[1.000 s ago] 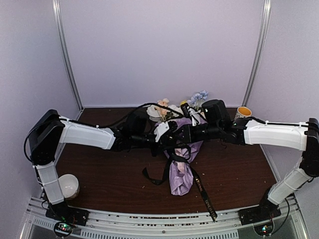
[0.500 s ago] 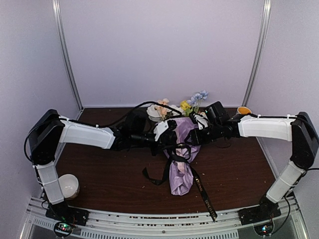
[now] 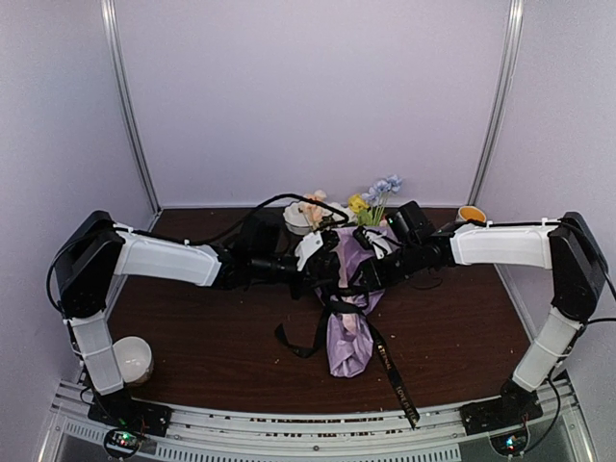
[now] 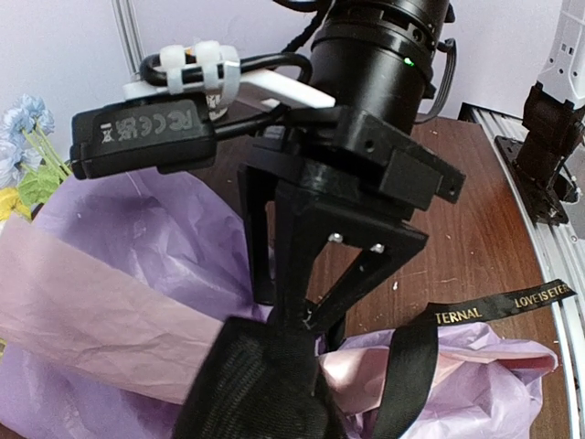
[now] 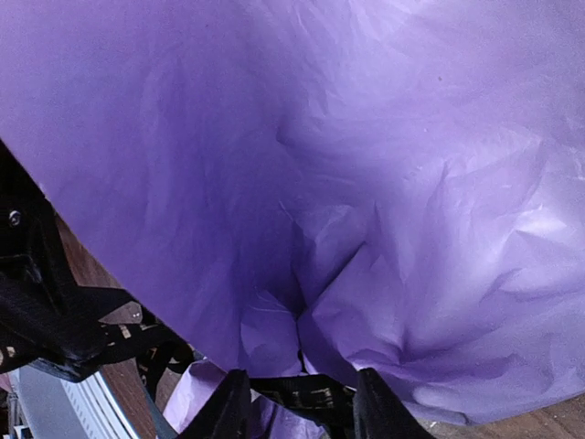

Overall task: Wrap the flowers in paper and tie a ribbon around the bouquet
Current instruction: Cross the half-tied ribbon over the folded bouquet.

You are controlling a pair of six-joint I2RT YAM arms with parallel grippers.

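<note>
The bouquet (image 3: 348,337) lies in the middle of the table, a lilac-pink paper (image 4: 137,238) cone with the flowers (image 3: 373,195) sticking out at its far end. The black ribbon (image 3: 390,371) loops around its waist, with a gold-lettered tail running toward the front edge. My left gripper (image 3: 334,274) is shut on the ribbon at that waist, its dark fingers (image 4: 265,384) filling the lower left wrist view. My right gripper (image 3: 366,272) meets it from the right. It stands open (image 5: 302,389) against the purple paper (image 5: 347,137), with a stretch of ribbon (image 5: 306,397) lying across between its fingers.
A white bowl (image 3: 133,358) sits at the front left by the left arm's base. A yellow cup (image 3: 471,214) stands at the back right. A metal rail (image 3: 289,423) runs along the front edge.
My right gripper has opened, and its wrist has dropped lower and closer onto the bouquet while the right elbow swung back. The left arm and the bouquet have stayed put.
</note>
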